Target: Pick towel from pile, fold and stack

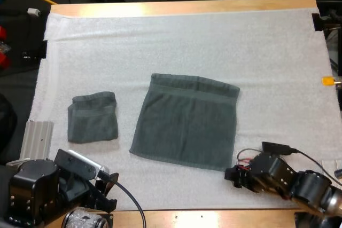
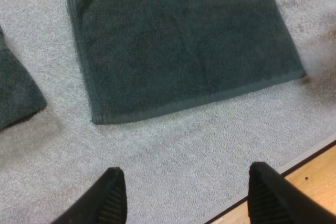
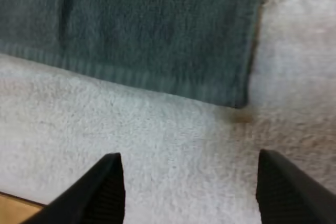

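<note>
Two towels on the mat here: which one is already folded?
The smaller towel, on the left of the mat, is folded into a compact bundle. The larger towel in the middle lies spread open and flat.

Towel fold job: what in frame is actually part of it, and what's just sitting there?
Job:
- spread towel, flat mid-mat
- folded towel, to its left, apart from it
- left gripper, open, short of the spread towel's near edge
- right gripper, open, near its right corner

Lying about:
- white mat
- wooden table
- ribbed grey piece, off the mat's left edge
</note>
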Available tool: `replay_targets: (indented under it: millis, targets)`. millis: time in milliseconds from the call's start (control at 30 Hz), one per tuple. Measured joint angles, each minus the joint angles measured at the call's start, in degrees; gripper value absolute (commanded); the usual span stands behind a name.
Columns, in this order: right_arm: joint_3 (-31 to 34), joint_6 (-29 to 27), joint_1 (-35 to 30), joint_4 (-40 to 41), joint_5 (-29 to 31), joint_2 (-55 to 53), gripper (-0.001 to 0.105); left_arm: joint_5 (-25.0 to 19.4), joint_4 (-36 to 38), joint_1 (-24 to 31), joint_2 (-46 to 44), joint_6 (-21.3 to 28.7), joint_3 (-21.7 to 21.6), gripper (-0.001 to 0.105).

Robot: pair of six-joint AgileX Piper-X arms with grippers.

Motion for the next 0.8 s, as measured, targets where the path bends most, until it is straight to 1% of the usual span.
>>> replay_targets:
  millis: [167,300,400,567,800]
  targets:
    - [1.9,0.1,-3.8,-5.7,-4.8,5.1,0.054,0.0,0.0,0.0,0.0,0.0,0.0,0.05]
    - [2.1,0.1,-4.0,-11.0,-7.0,10.8,0.054,0.0,0.0,0.0,0.0,0.0,0.0,0.05]
    - [2.1,1.1,-4.0,-14.1,-7.1,15.2,0.054,0.0,0.0,0.0,0.0,0.0,0.0,0.05]
    - [2.1,5.0,-4.0,-17.8,-5.4,20.3,0.054,0.0,0.0,0.0,0.0,0.0,0.0,0.05]
    - [2.1,9.0,-4.0,-19.9,-2.7,21.6,0.053,0.0,0.0,0.0,0.0,0.0,0.0,0.05]
